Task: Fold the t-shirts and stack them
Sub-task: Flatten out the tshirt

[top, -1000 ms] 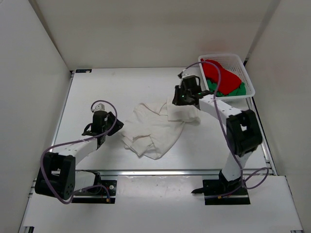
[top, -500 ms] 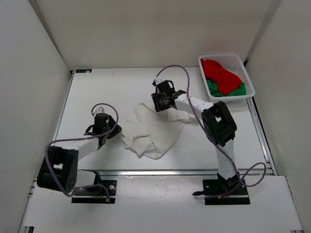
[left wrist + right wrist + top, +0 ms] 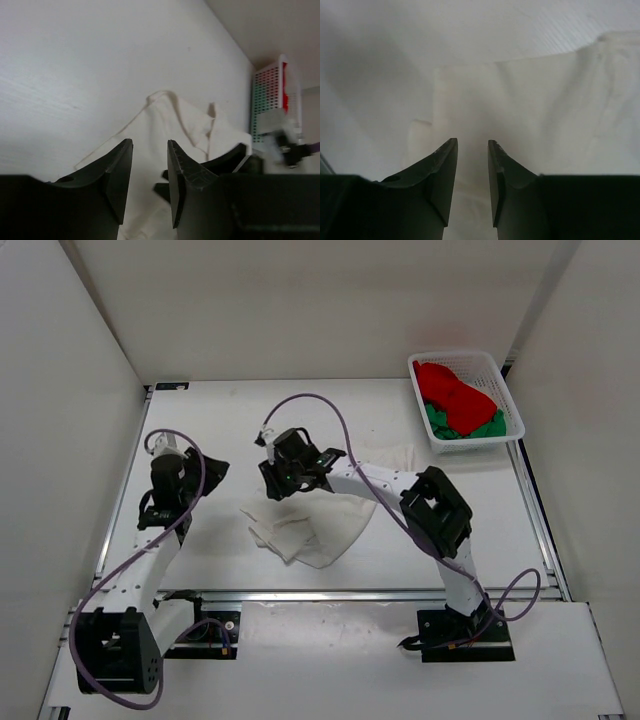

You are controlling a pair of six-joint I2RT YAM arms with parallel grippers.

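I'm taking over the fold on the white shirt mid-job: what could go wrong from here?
1. The white shirt lies bunched in overlapping layers; the right tool, open over it, may pinch several layers at once.
2. The right arm reaches across the shirt, so pulling back could drag the cloth.
3. The left tool is open over bare table beside the shirt; closing in toward the right tool risks a clash.
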